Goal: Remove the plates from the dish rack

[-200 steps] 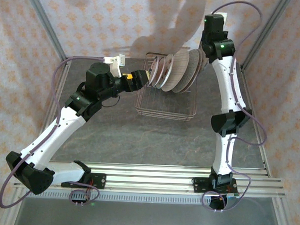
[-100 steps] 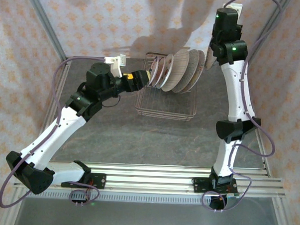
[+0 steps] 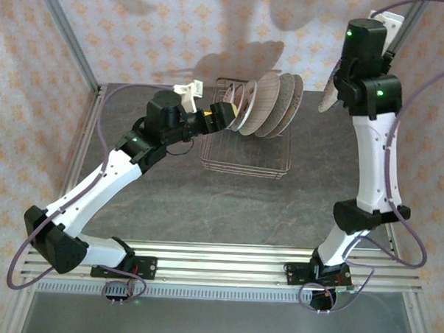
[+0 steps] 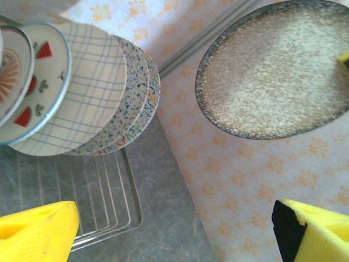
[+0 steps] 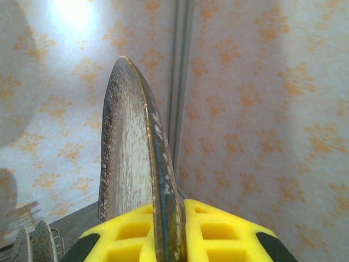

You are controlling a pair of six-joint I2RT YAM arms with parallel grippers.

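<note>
The patterned walls are closing the grey worktop on three sides, and the dish rack is standing near the back one. My right hand is gripping the speckled plate by its rim, high up and well apart from the rack. My left hand is hovering wide open and empty beside the other plates, which are standing on edge in the rack. I am judging them stiff, breakable and smooth, so the upper rim is the place to pinch. The side wall is near the lifted plate, while the front worktop is offering free room.
</note>
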